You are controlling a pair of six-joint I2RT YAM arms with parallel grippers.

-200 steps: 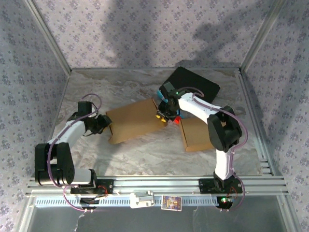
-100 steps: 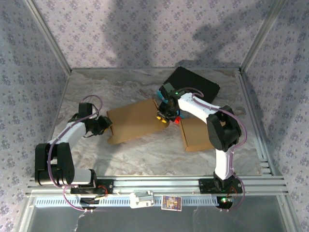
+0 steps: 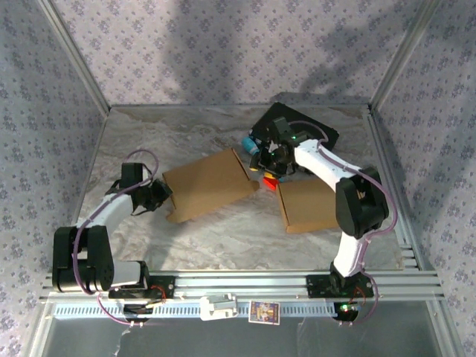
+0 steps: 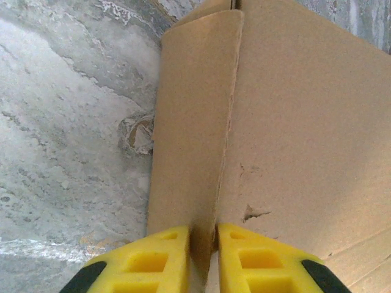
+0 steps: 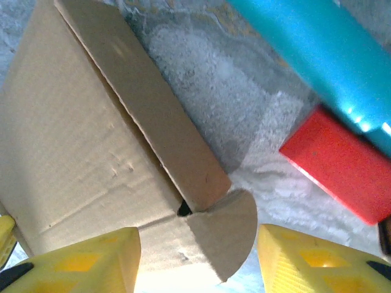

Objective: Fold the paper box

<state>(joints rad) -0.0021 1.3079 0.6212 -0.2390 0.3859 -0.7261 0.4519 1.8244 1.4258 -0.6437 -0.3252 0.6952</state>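
2 grippers at the box (image 3: 208,182): left gripper (image 4: 203,244) clamped on flap (image 4: 189,152) at box's left end, right gripper (image 5: 198,259) open, empty, just by box's right end.

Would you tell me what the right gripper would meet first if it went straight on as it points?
Probably the box flap, right ahead of the open right gripper; how near it lies is unclear.

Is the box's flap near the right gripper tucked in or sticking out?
Sticking out: the rounded flap juts past the box end, untucked.
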